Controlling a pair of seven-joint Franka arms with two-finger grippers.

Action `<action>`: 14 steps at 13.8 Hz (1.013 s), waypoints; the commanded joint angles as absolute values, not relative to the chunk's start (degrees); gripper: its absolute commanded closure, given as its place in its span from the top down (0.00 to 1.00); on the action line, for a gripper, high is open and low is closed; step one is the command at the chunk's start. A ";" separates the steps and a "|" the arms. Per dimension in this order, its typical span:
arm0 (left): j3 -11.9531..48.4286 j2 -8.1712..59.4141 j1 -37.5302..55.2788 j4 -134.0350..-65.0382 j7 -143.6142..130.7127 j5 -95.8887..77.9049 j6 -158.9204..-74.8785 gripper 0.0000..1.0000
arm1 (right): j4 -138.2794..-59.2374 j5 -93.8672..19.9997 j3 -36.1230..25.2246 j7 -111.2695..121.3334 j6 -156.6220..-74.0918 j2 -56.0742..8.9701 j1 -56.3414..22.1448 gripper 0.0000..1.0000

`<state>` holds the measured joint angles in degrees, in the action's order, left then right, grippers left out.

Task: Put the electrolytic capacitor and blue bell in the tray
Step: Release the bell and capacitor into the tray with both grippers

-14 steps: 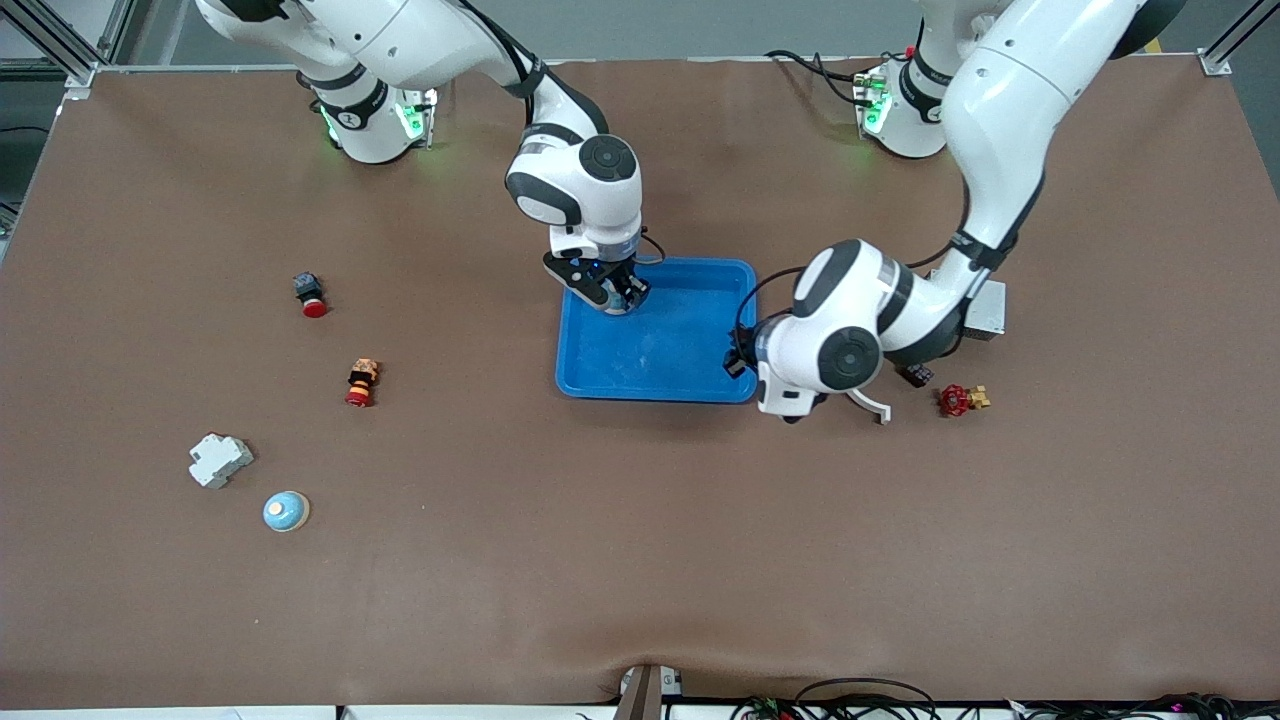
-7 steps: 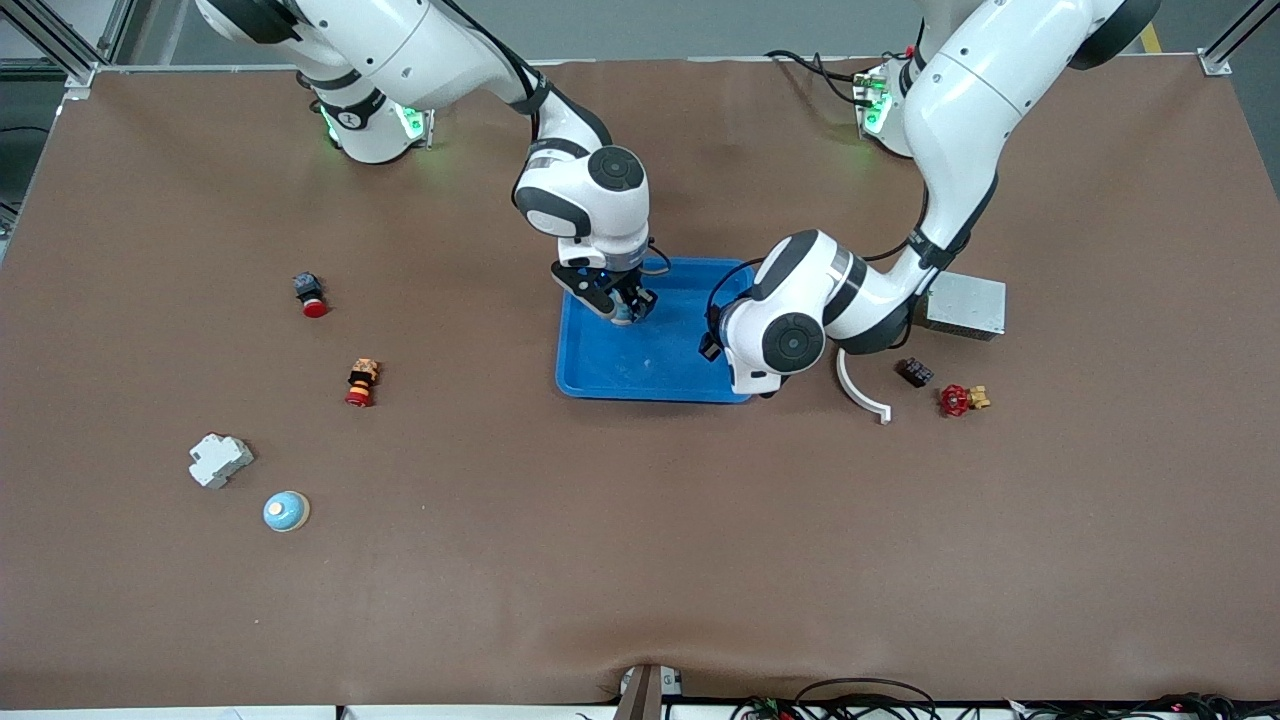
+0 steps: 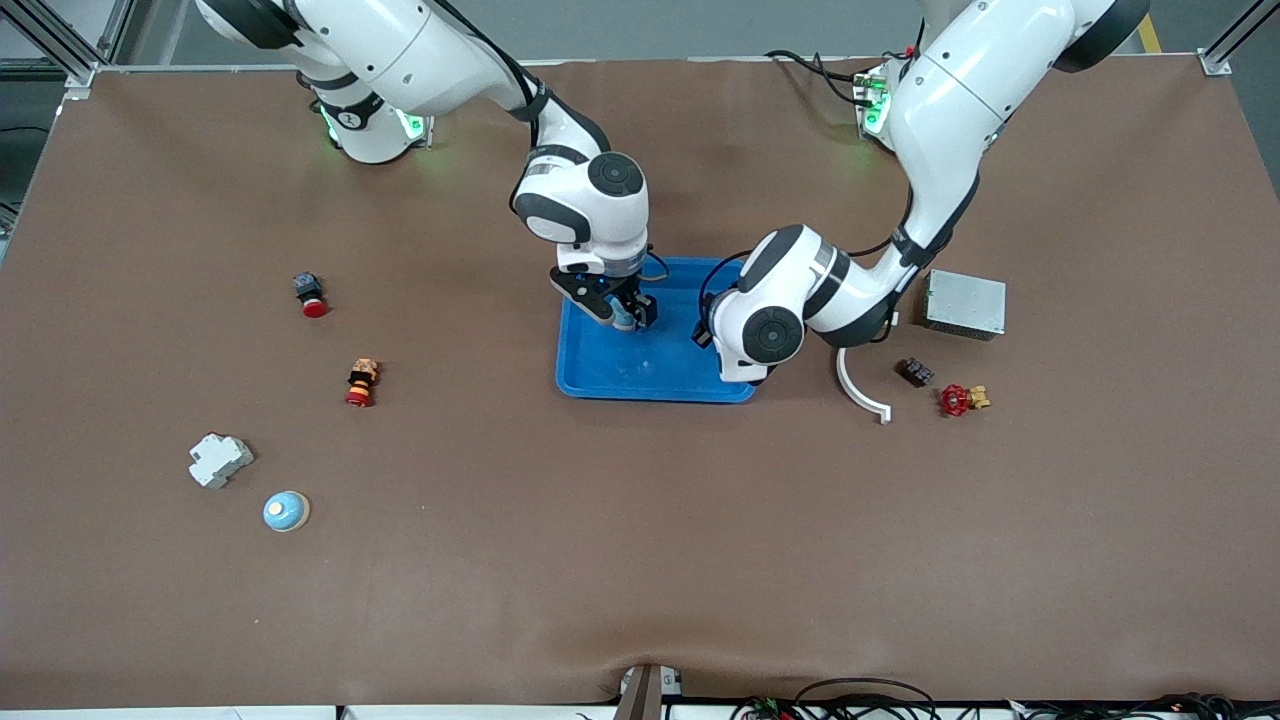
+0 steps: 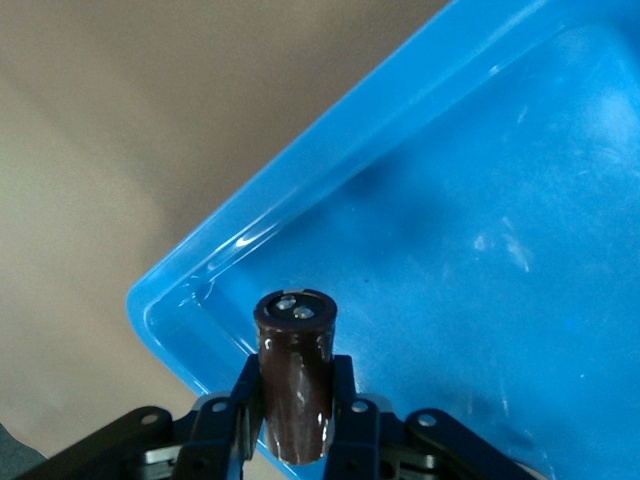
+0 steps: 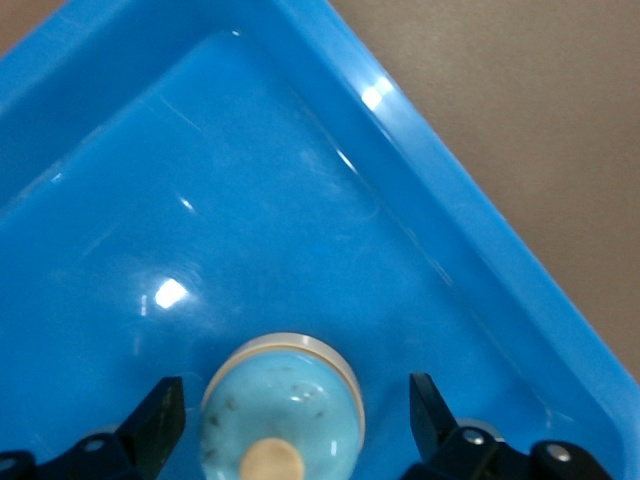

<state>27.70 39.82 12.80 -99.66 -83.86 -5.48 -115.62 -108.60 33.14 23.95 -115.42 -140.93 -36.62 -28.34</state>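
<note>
The bright blue tray (image 3: 650, 382) lies mid-table. The light-blue bell (image 5: 285, 410) with a tan knob rests on the tray floor (image 5: 200, 200) near a corner. My right gripper (image 5: 294, 385) straddles it, open, with a gap at each finger; in the front view it (image 3: 625, 312) is low over the tray. My left gripper (image 4: 296, 372) is shut on the dark brown electrolytic capacitor (image 4: 295, 350), which hangs over a tray corner (image 4: 500, 200). In the front view my left gripper (image 3: 712, 338) is over the tray's edge toward the left arm's end.
Beside the tray, toward the left arm's end, are a grey metal box (image 3: 965, 304), a white curved strip (image 3: 862, 390), a small dark block (image 3: 915, 372) and a red valve (image 3: 957, 400). Toward the right arm's end lie two red-capped buttons (image 3: 311, 295) (image 3: 361, 382), a white breaker (image 3: 219, 459) and another light-blue dome (image 3: 286, 511).
My right gripper has opened and let go of the bell on the tray floor. My left arm carried the capacitor from beside the tray to over its edge.
</note>
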 commanded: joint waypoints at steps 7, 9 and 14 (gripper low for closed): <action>27.33 35.09 9.68 -96.33 -85.17 -4.39 -115.05 1.00 | -104.33 33.84 24.87 -105.67 -136.32 -37.00 -25.41 1.00; 27.33 31.57 7.83 -94.49 -84.99 -4.39 -112.08 1.00 | -104.33 33.84 26.10 -99.79 -135.10 -36.91 -22.69 1.00; 27.34 29.01 0.18 -86.14 -73.85 1.48 -92.49 1.00 | -104.50 33.58 33.90 -80.99 -129.74 -34.37 -9.10 1.00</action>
<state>27.25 29.87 1.20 -87.83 -77.65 -1.06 -97.59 -104.11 33.14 28.35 -87.50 -132.54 -36.13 -16.80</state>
